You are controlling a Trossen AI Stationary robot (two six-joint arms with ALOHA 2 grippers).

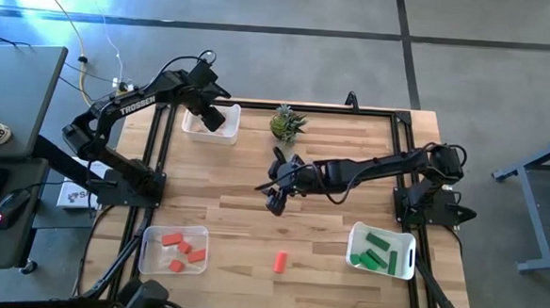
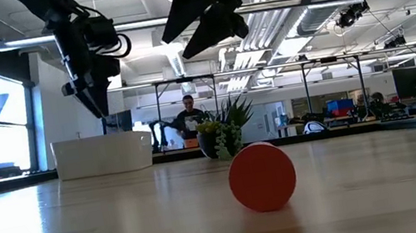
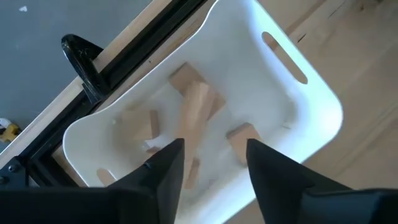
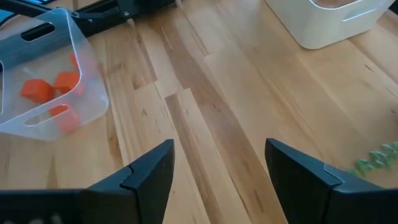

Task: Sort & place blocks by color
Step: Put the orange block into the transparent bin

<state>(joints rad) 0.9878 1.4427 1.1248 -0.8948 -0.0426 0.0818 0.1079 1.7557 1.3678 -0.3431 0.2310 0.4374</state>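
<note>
Hovering left tool (image 3: 211, 165), parted, empty.

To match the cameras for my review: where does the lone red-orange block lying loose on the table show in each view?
High view: red-orange block on bare wood, near edge, between the clear bin and the green-block bin.
Low view: large, centre foreground.
Left wrist view: not in it.
Right wrist view: not in it.
Shared landmark: potted plant.
</note>
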